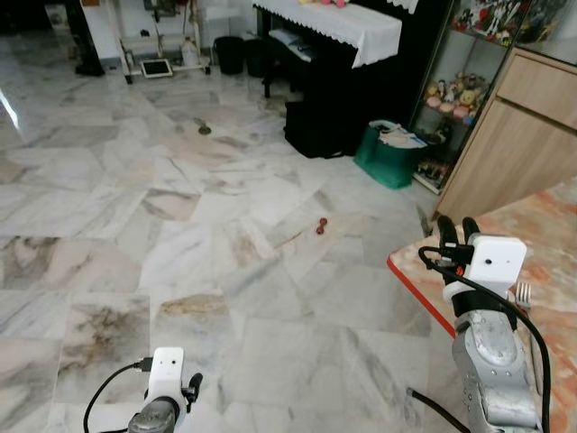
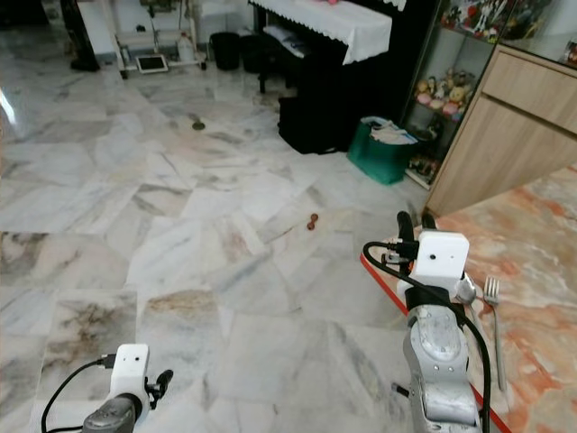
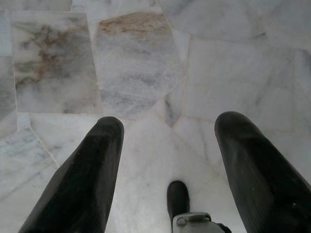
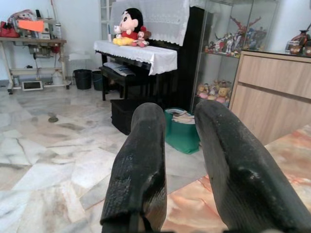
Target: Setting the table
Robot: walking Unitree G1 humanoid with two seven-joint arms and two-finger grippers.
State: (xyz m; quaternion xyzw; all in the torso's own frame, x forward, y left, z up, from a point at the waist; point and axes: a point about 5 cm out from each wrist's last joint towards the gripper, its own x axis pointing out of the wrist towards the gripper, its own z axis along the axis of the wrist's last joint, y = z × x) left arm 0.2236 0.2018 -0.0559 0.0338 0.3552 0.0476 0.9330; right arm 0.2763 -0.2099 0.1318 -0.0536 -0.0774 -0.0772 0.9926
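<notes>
Marble floor, piano and cabinets

A black piano (image 1: 343, 63) under a white lace cloth (image 1: 338, 23) stands far, a green bin (image 1: 389, 155) right of it; a small red object (image 1: 320, 227) lies mid-floor beside wooden cabinets (image 1: 523, 135).

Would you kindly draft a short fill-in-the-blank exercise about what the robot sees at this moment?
1. The fork lies on the ____ beside the right gripper.
2. The left gripper hangs over the marble ____, its fingers apart.
3. The bin by the black piano is ____ in colour.
4. A white ____ drapes the piano's top.

Missing words: table; floor; green; cloth
</notes>
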